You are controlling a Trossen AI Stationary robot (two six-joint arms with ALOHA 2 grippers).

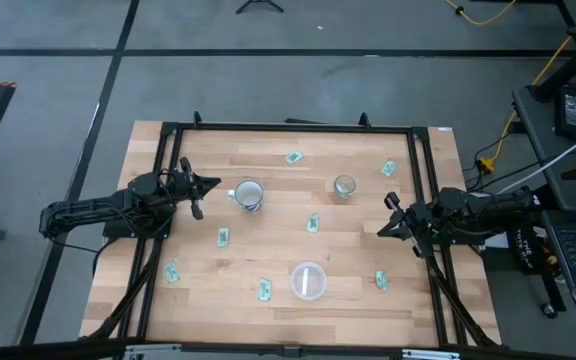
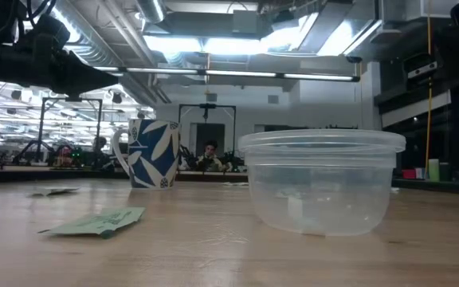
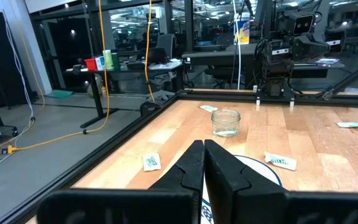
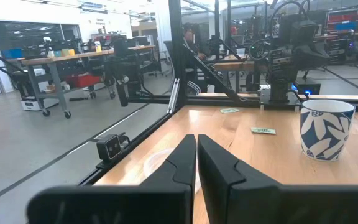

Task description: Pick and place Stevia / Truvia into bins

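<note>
Several small green-and-white Stevia / Truvia sachets lie flat and scattered on the wooden table, among them one at the far middle [image 1: 294, 157], one at the centre [image 1: 313, 224] and one near the front [image 1: 264, 290]. The bins are a wide clear round container [image 1: 308, 281] at the near middle and a small glass cup [image 1: 344, 186] farther back. My left gripper [image 1: 215, 183] is shut, level at the table's left beside a blue-and-white mug [image 1: 249, 194]. My right gripper [image 1: 381, 232] is shut, level at the table's right. Neither holds anything.
A black frame [image 1: 288, 127] runs round the table's edges. In the low view the clear container [image 2: 321, 179] stands close in front, the mug [image 2: 151, 153] behind it at left, and a sachet [image 2: 98, 223] lies on the near wood. A person sits in the room beyond.
</note>
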